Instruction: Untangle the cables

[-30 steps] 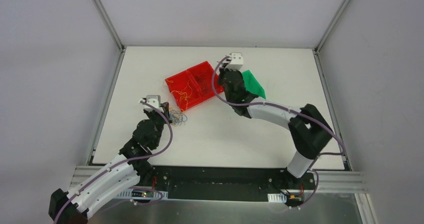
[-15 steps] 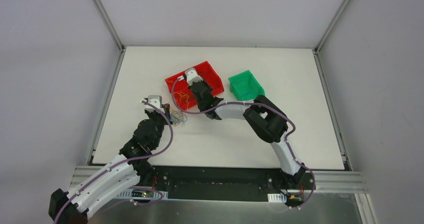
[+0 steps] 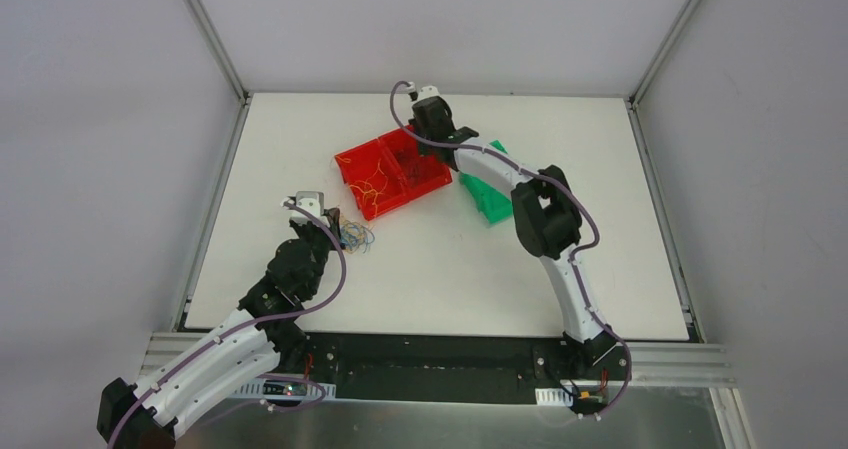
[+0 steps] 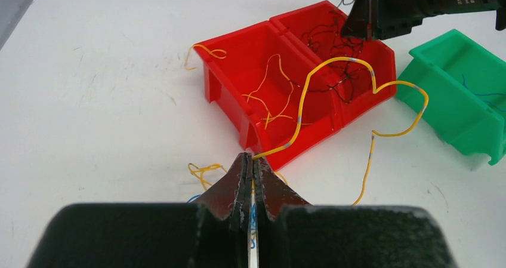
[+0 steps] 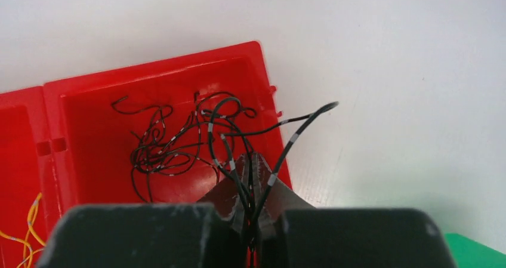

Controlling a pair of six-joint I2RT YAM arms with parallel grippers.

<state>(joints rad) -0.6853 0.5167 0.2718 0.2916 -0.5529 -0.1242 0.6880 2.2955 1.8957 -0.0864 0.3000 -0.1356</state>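
Overhead, the right gripper (image 5: 252, 160) pinches a dark grey wire (image 5: 290, 138) over the edge of the red bin (image 5: 155, 66) compartment holding dark wires; the left gripper (image 4: 250, 162), clamped on a yellow wire (image 4: 334, 61), sits beside the cables (image 3: 356, 235) on the table (image 3: 450, 269).

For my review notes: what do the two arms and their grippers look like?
The left arm and right arm have white link shells and black joint housings. A thin purple cable runs along each. The left gripper and right gripper have dark, tapered, scuffed fingers.
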